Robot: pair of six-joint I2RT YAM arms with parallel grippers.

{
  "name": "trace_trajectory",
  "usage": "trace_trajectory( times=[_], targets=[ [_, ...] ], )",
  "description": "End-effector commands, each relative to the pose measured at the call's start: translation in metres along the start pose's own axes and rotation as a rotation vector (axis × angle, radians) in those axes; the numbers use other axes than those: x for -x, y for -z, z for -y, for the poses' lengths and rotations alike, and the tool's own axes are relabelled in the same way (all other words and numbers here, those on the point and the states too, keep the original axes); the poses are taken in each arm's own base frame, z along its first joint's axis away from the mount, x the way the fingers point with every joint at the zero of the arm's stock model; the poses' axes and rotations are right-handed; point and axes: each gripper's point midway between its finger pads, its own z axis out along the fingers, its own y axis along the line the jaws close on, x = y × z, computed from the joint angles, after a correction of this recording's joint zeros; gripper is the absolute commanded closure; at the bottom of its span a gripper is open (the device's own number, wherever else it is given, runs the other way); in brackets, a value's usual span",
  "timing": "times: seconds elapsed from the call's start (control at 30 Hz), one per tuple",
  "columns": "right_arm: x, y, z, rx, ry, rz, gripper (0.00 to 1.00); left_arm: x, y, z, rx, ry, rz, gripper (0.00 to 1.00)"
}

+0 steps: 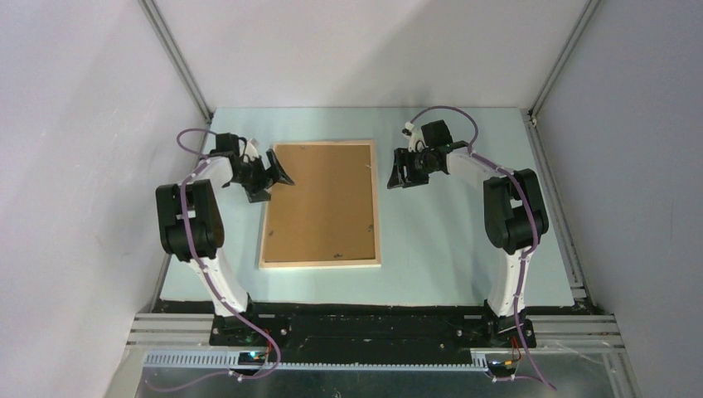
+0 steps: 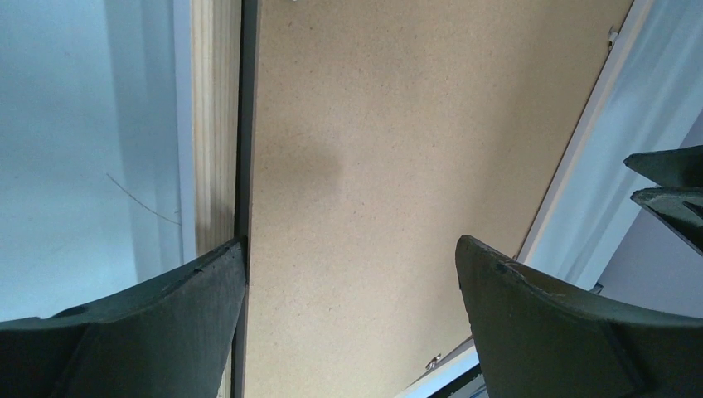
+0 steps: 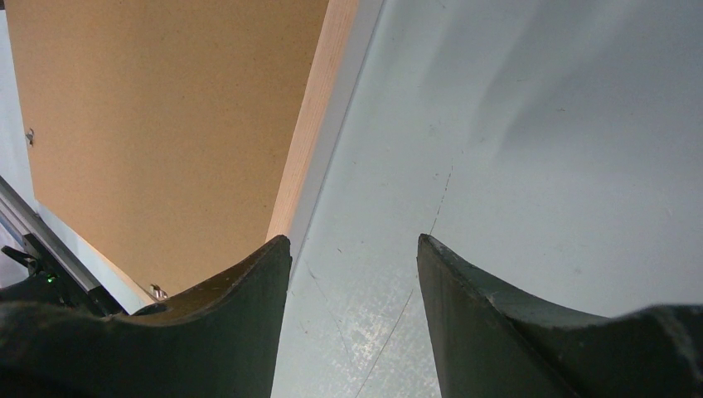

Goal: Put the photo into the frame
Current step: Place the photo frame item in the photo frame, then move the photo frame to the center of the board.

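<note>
The frame lies flat in the middle of the table with its pale wood side up. A plain brown backing board fills it. The photo is hidden. My left gripper is open at the frame's far left edge. In the left wrist view its jaws stand wide over the board, the left finger above the wood rail. My right gripper is open just right of the frame's far right corner. In the right wrist view it spans bare mat beside the rail.
A pale blue-green mat covers the table. White walls with aluminium posts close in the back and both sides. Small metal tabs sit along the board's edges. The right gripper shows at the right edge of the left wrist view.
</note>
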Motion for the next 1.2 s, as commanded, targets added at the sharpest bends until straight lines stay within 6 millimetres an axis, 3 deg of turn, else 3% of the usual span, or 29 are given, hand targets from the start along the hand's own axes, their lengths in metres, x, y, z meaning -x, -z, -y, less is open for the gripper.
trace_trajectory(
  times=[0.0, 0.3, 0.43, 0.73, 0.9, 1.17],
  targets=[
    [0.008, 0.011, -0.007, 0.02, 0.016, 0.03, 0.38, 0.02, 0.027, 0.002, 0.061, -0.078, 0.084, 0.0],
    [0.009, 0.012, -0.007, 0.023, 0.017, 0.036, 0.35, 0.026, 0.05, 0.006, 0.106, -0.146, 0.146, 0.0],
    [0.01, 0.012, -0.008, 0.023, 0.019, 0.039, 0.32, 0.033, 0.053, -0.001, 0.153, -0.169, 0.167, 0.0],
    [0.008, 0.006, -0.012, 0.008, 0.043, 0.032, 0.16, 0.04, 0.025, -0.021, 0.189, -0.158, 0.112, 0.04],
    [0.006, -0.003, -0.016, 0.011, 0.055, 0.02, 0.17, 0.039, 0.007, -0.029, 0.179, -0.148, 0.068, 0.13],
    [-0.004, -0.023, -0.023, 0.029, 0.058, -0.024, 0.19, 0.028, -0.006, -0.029, 0.15, -0.146, 0.02, 0.27]
  ],
)
